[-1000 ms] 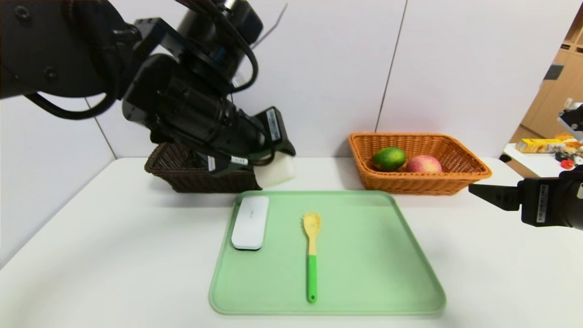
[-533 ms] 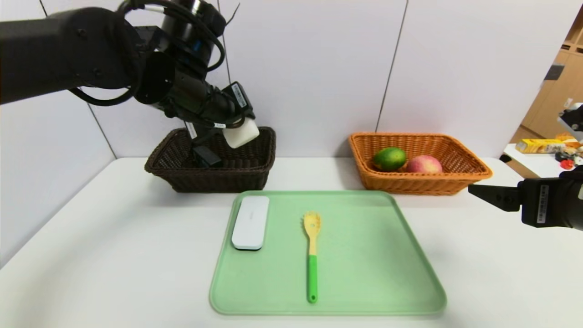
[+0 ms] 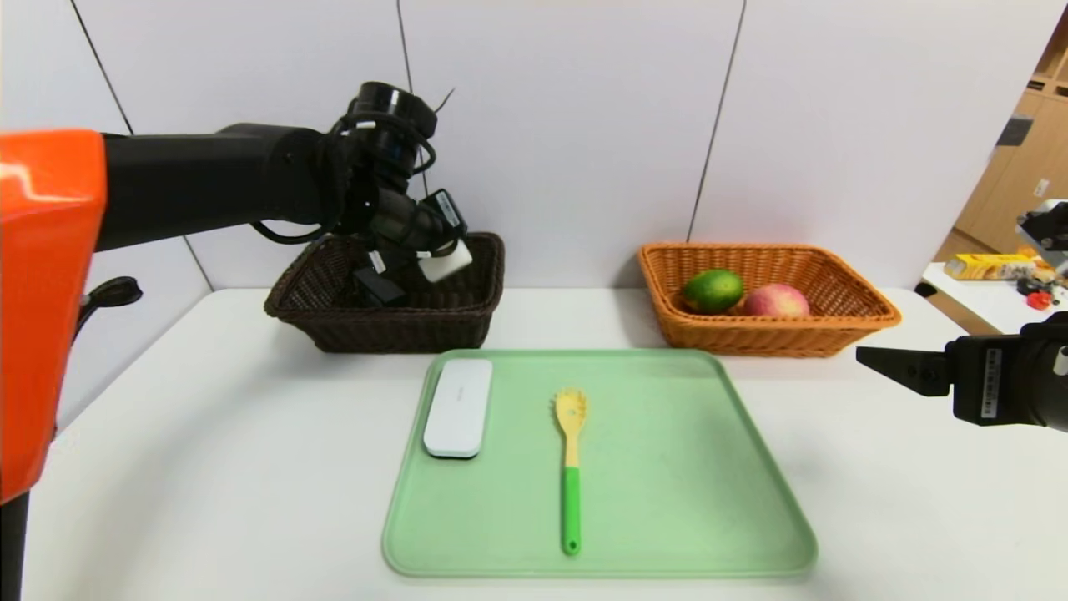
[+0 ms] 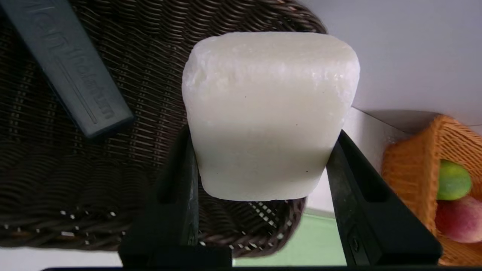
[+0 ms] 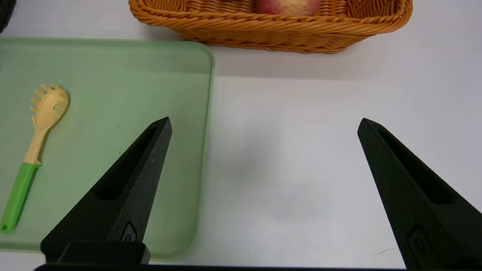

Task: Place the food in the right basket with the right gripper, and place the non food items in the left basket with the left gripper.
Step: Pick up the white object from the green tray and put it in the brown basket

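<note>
My left gripper (image 3: 435, 255) is shut on the white soap-like block (image 3: 447, 261) and holds it above the dark brown basket (image 3: 467, 321). In the left wrist view the block (image 4: 269, 113) sits between both fingers over the basket's weave (image 4: 56, 169), where a dark oblong item (image 4: 71, 71) lies. The white case (image 3: 458, 406) and the yellow spoon with green handle (image 3: 571, 467) lie on the green tray (image 3: 709, 501). The green fruit (image 3: 713, 290) and the peach (image 3: 776, 300) lie in the orange basket (image 3: 834, 330). My right gripper (image 3: 876, 361) is open and empty, right of the tray.
The right wrist view shows the spoon (image 5: 34, 139), the tray's right edge (image 5: 207, 113), the orange basket (image 5: 271, 34) and bare white table between my fingers. A side table with clutter (image 3: 1001, 275) stands at the far right. White wall panels stand behind the baskets.
My left arm has swung back and to the left with the block, from in front of the dark basket to above its inside. The right arm has barely moved.
</note>
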